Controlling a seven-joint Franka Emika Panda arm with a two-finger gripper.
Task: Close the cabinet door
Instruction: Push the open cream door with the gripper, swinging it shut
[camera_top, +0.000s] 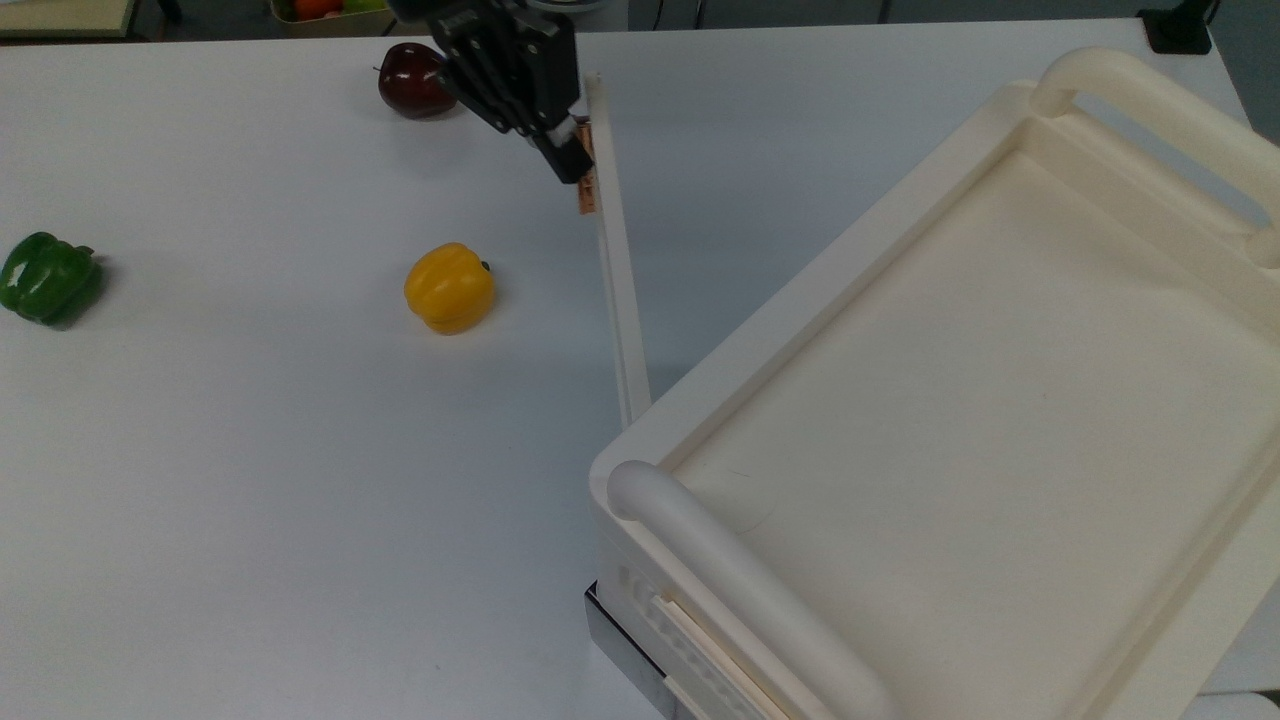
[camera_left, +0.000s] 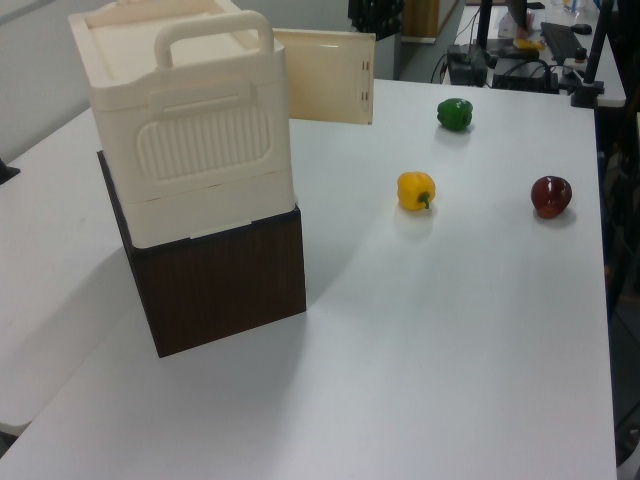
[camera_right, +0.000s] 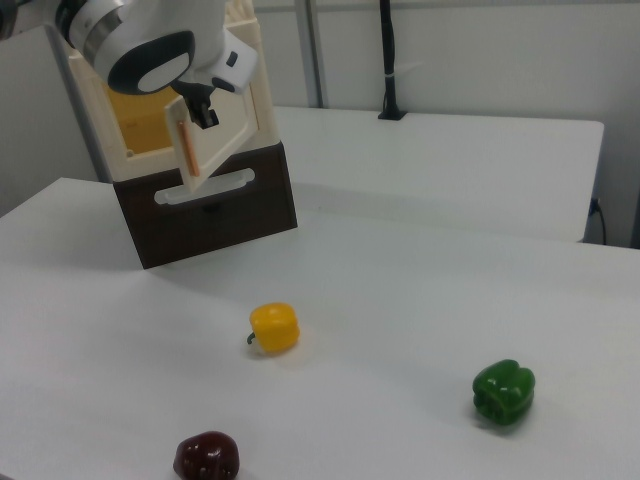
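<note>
Currently: cabinet door (camera_top: 618, 300) ajar; claw (camera_top: 570, 160) beside its copper handle (camera_top: 587, 180), fingers closed.

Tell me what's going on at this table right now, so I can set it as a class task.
A robot arm's gripper is at the copper handle of the cabinet door, pushing near its free end. The door is partly open, swung out from the cream cabinet, which sits on a dark box. A yellow pepper, a green pepper and a dark red apple lie loose on the white table, clear of the door.
</note>
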